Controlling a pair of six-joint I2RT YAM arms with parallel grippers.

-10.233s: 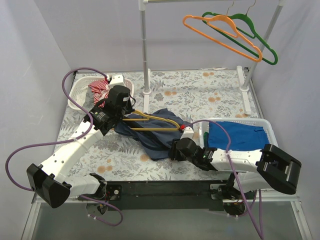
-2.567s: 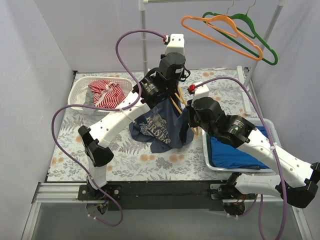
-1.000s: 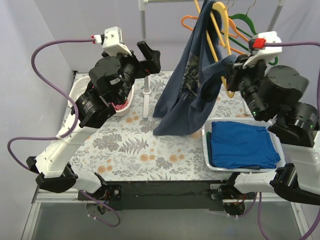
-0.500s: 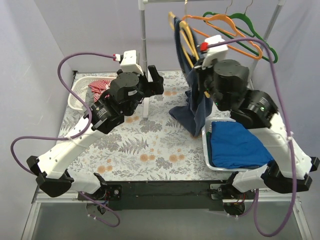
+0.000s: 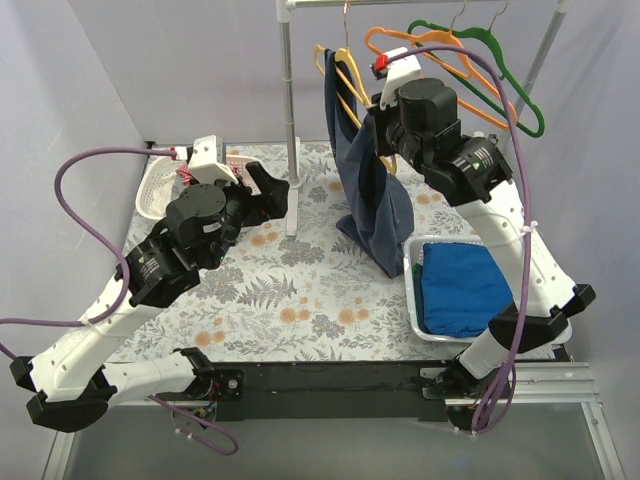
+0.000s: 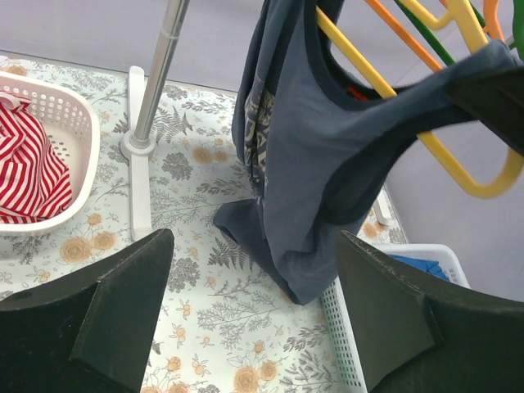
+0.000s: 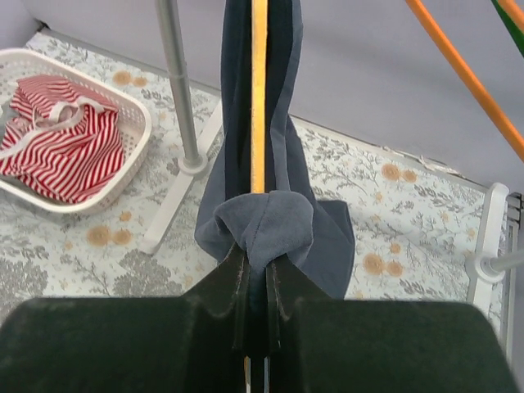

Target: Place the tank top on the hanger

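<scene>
Top view: tank top (image 5: 365,190) hangs at about 12 o'clock over the bench (image 5: 300,290), draped on the yellow hanger (image 5: 345,75) just below the rack rail (image 5: 420,2). I cannot tell whether the hook is over the rail, but the low hem touches the bench. Right claw (image 7: 255,266) is clamped on a bunched fold of navy cloth, with the hanger arm outside the grip. Left claw (image 5: 268,190) is at 9 o'clock of the garment, jaws wide apart, holding nothing. Left wrist view: one hanger arm pokes out through an opening and the cloth (image 6: 327,164) sags lopsided below it, with most of its bulk to one side. Handling judgement: light, limp knit with no stiffness of its own, likely to slide on smooth plastic if released unevenly. Best hold is cloth alone, as the right claw has it. For evening it out, pinch the free strap or the hem edge, not the loose middle. Orange hanger (image 5: 470,70) at 1 o'clock is a snag risk.
</scene>
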